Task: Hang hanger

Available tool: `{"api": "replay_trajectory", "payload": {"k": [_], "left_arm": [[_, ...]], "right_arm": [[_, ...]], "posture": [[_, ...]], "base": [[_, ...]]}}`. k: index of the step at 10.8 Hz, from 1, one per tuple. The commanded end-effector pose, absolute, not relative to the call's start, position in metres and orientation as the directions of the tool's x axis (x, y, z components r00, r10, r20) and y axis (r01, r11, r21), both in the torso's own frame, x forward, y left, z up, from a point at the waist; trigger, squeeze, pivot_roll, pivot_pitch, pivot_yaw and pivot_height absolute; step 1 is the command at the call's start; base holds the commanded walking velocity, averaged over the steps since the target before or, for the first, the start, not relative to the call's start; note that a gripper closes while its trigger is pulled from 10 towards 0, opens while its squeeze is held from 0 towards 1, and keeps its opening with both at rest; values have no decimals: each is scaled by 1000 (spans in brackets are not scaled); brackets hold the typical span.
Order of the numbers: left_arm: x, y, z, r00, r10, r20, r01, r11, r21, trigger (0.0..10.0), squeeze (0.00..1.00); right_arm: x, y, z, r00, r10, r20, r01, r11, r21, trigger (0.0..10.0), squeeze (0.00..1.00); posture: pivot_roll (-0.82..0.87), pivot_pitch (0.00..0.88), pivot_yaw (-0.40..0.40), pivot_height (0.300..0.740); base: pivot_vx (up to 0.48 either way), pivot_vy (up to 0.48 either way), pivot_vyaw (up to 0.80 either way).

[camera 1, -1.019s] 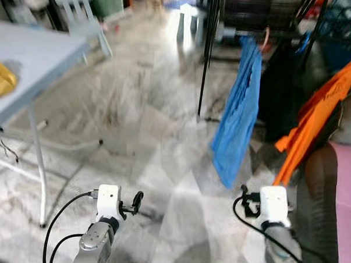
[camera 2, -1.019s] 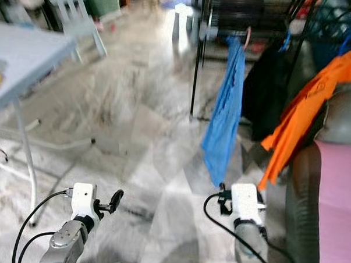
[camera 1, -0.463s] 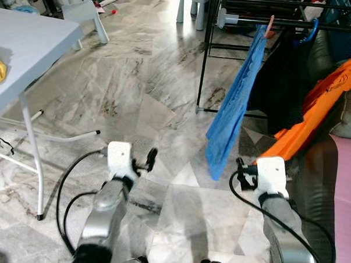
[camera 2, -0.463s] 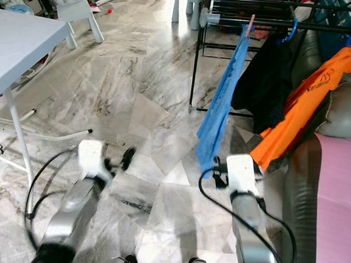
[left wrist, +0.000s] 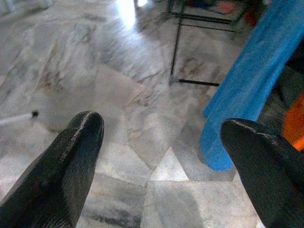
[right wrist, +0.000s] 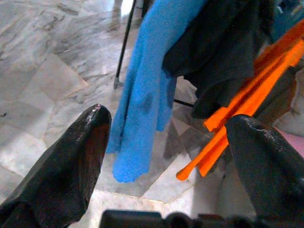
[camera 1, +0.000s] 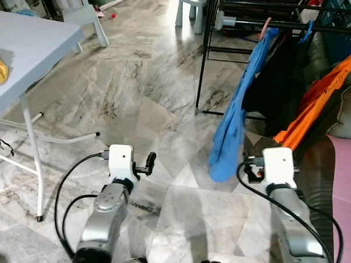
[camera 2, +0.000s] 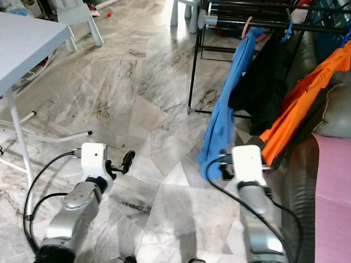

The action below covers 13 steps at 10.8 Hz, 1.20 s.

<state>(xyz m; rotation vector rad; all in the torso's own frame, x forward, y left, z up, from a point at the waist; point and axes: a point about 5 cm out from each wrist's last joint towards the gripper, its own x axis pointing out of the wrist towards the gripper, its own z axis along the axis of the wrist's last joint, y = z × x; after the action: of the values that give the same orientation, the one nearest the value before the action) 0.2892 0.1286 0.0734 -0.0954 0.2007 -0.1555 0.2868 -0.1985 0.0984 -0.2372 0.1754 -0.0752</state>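
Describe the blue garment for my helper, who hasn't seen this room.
Find the black clothes rack standing on the marble floor. Three garments hang from its rail; the blue garment is leftmost, beside a black one and an orange one, and hangs lowest.

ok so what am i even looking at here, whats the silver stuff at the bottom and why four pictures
The silver things are a walking robot's two arms. Each ends in a pincer of two black fingers: the left pincer and the right pincer, both open and holding nothing. The two wide pictures come from cameras in the robot's head, looking down at a marble floor. The two close ones come from wrist cameras looking along each pincer's fingers. Ahead stands a black clothes rack with a blue garment, a black garment and an orange garment hanging. To the robot's left is a grey table.
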Motion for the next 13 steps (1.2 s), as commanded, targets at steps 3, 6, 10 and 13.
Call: {"api": "replay_trajectory", "payload": {"k": [3,6,10,13], "left_arm": [[273,150,63,943,-212,-257,209,977,-40,10000,0],[265,155,63,938,-229,-260,225,973,-46,10000,0],[266,151,72,948,-226,-225,205,973,-110,10000,0],[271,149,76,951,-229,-210,206,971,-125,10000,0]], "right_arm": [[271,-198,95,978,-110,-176,78,981,-180,10000,0],[260,-205,94,975,-134,-177,102,979,-178,10000,0],[260,-198,104,985,-120,-128,97,980,-171,10000,0],[267,-192,101,984,-110,-141,88,984,-154,10000,0]], "posture": [[-130,106,60,740],[-112,123,48,740],[-89,141,35,740],[-66,154,28,740]], "base": [[0,0,0],[0,0,0],[225,0,0],[336,342,-248]]}}
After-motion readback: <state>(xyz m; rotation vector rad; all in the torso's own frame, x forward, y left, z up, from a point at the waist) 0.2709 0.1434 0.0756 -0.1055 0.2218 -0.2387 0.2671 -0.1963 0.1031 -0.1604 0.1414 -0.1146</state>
